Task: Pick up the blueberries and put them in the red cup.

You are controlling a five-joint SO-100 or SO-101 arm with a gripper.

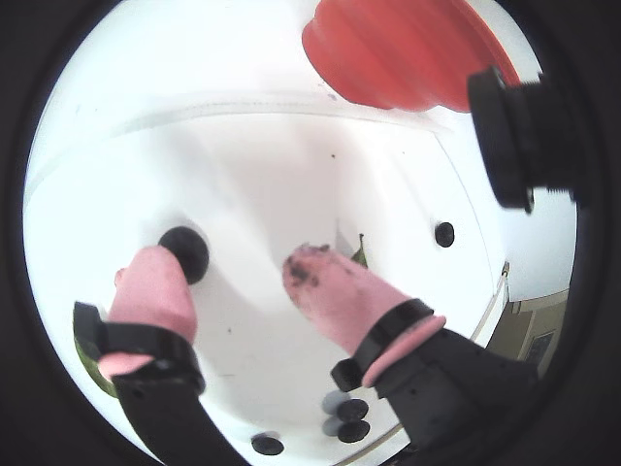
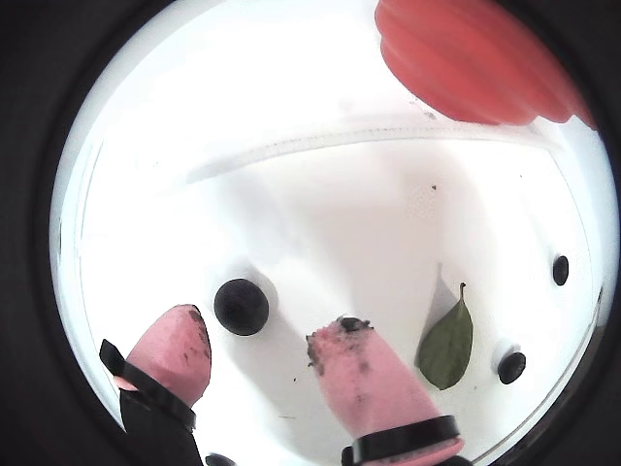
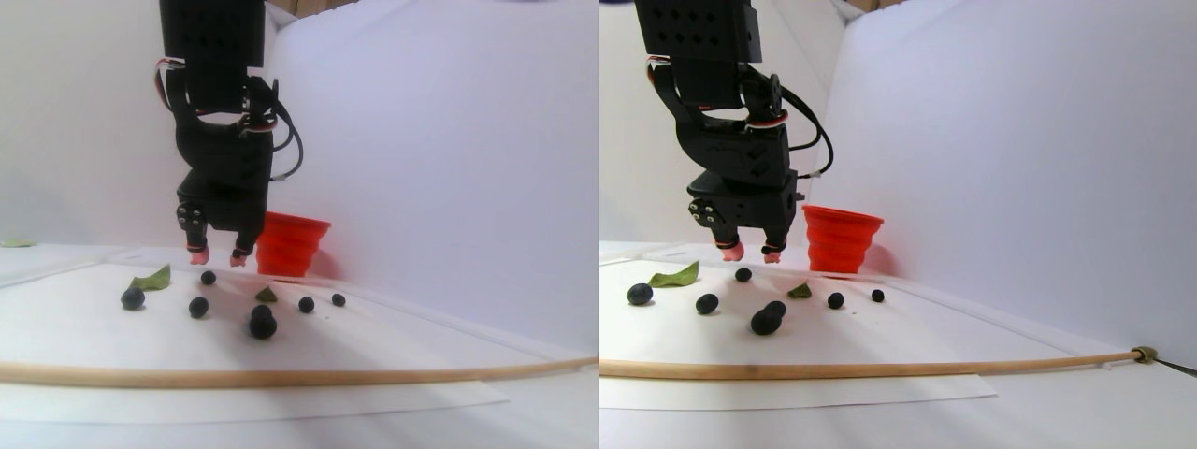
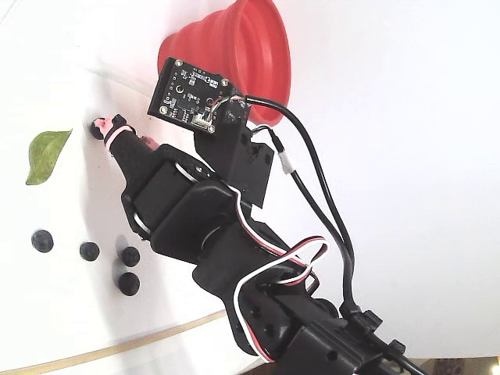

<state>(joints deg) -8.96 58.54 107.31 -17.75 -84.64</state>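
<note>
My gripper [image 1: 228, 267] is open, its pink-capped fingertips smeared with dark stains; it also shows in the other wrist view [image 2: 262, 330]. In the stereo pair view it [image 3: 218, 257] hangs just above the white sheet, holding nothing. One blueberry [image 1: 184, 252] lies on the sheet close to the left fingertip; it shows too in the other wrist view [image 2: 241, 306] and the stereo pair view [image 3: 208, 277]. Several more blueberries [image 3: 263, 325] lie scattered nearer the camera. The red cup [image 3: 290, 243] stands upright just behind the gripper and shows in both wrist views [image 1: 398, 49] [image 2: 475, 58].
Two green leaves [image 3: 154, 279] [image 3: 266, 295] lie among the berries; one sits beside the right finger [image 2: 446, 340]. A thin wooden stick [image 3: 281, 374] runs across the front of the sheet. White walls enclose the back and sides.
</note>
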